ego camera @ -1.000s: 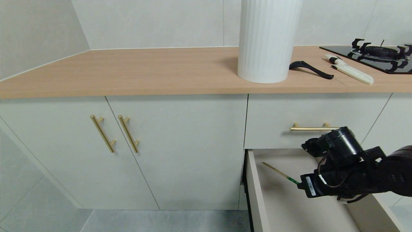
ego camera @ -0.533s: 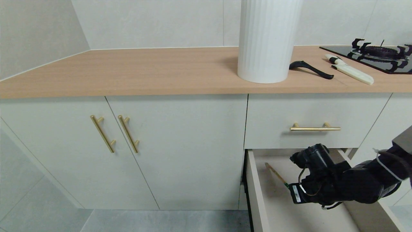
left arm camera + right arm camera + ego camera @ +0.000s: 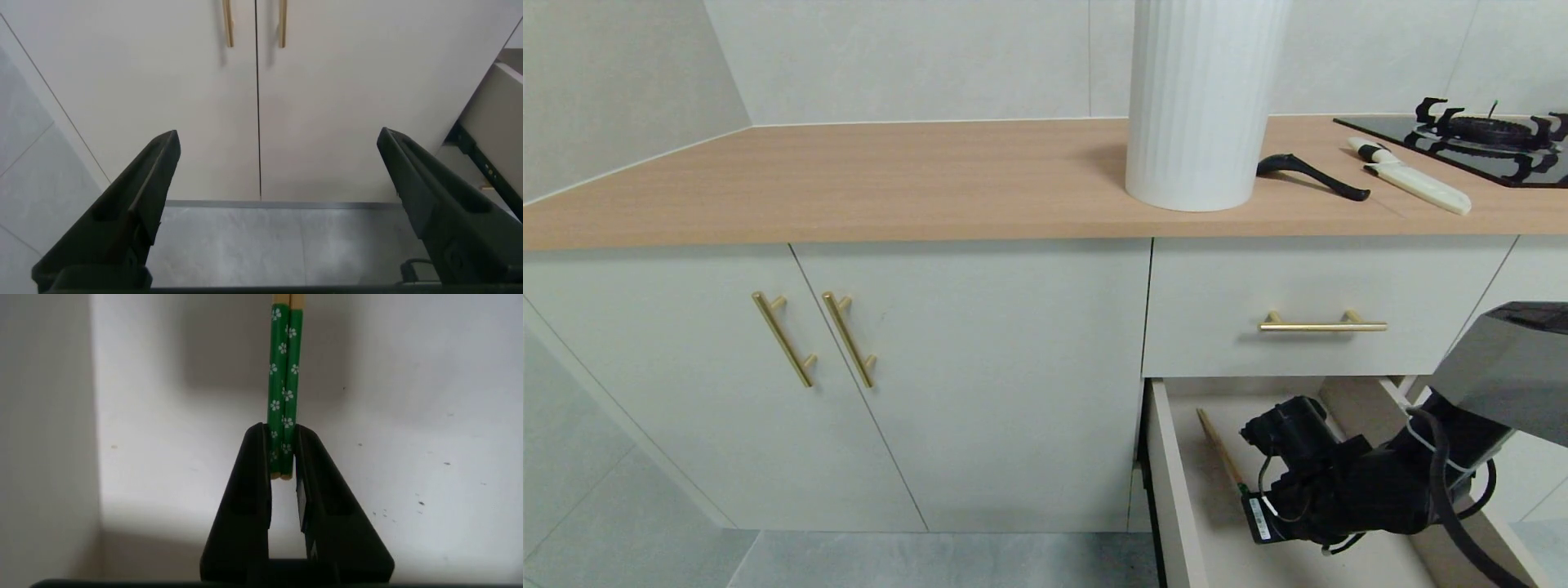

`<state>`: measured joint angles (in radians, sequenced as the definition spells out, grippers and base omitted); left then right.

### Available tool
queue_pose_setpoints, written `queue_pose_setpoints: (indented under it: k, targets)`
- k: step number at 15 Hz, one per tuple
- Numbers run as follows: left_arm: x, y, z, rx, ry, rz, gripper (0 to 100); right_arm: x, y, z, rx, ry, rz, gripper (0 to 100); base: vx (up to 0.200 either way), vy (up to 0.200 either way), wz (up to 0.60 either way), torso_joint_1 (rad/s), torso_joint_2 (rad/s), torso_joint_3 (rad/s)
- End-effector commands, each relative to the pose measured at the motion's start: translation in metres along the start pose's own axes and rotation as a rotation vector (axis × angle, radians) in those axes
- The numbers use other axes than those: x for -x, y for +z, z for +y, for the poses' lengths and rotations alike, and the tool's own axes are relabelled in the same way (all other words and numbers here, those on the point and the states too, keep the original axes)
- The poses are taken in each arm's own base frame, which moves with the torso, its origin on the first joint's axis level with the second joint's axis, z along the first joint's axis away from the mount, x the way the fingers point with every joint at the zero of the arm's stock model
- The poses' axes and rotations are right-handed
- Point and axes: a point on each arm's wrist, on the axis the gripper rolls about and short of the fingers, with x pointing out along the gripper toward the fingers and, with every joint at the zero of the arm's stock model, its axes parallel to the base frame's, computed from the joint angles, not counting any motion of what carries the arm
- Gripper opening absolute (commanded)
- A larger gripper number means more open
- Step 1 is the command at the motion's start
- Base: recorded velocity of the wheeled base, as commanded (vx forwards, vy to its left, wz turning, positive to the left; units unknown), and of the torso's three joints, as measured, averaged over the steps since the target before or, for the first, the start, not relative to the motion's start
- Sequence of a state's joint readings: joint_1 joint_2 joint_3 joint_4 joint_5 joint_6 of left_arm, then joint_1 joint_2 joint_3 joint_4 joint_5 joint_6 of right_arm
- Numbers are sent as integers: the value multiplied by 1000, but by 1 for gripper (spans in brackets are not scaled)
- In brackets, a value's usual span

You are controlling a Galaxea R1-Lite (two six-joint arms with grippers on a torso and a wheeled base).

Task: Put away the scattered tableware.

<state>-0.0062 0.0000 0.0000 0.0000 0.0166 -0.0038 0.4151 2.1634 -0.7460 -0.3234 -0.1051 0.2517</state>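
Now | right gripper (image 3: 283,437) clamps chopsticks (image 3: 283,359) in drawer (image 3: 1172,474) | sticker (image 3: 1259,517) unreadable | left gripper (image 3: 278,139) spread

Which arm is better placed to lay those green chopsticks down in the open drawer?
Right. The right gripper is shut on the chopsticks, low inside the drawer. The left gripper is open and empty, facing the cabinet doors off to the side.

Matt wood-grain countertop (image 3: 890,180), shiny brass-look handle (image 3: 1323,327), painted wooden chopsticks (image 3: 283,376)
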Motion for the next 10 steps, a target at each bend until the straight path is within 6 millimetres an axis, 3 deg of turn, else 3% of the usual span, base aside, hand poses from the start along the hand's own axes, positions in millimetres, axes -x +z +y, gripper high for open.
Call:
queue_pose_setpoints:
  k: [1,10]
  targets:
    - [0,0,0,1,0,2,100,-10,-5,0,2,-8,29,0,0,0,0,0,0,0]
    - [0,0,0,1,0,2,100,-16,-4,1,-17,-2,4,0,0,0,0,0,0,0]
